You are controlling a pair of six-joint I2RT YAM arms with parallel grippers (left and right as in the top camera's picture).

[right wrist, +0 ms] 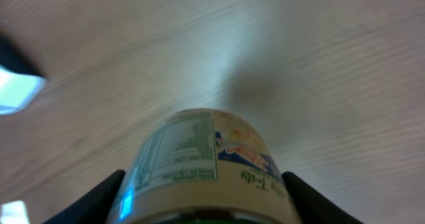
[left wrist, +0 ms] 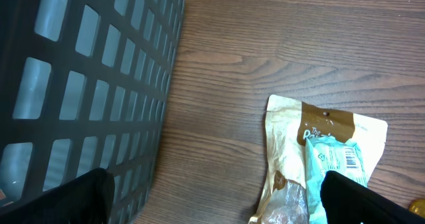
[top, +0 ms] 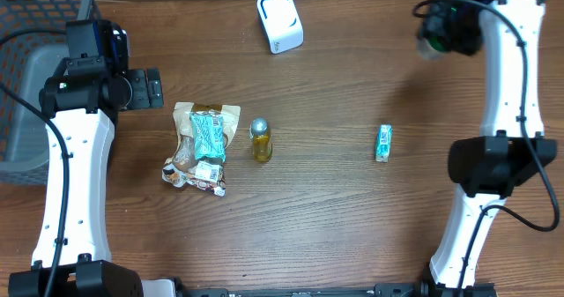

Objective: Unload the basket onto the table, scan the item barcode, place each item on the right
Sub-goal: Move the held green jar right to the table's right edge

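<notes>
A round container (right wrist: pixel 192 161) with a pale printed label is gripped above the desk (top: pixel 352 218); the white, blue-edged scanner box (top: pixel 279 21) sits well apart.

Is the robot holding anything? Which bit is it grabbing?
Yes. The right gripper holds a round container by its curved sides, one finger on each side of the label. The left gripper is open and holds nothing.

Brown wood-grain table (top: pixel 335 218), evenly lit; dark mesh basket (top: pixel 18 33) at its left.

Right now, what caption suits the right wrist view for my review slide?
Right jaws hold a labelled container above the wooden table.
</notes>
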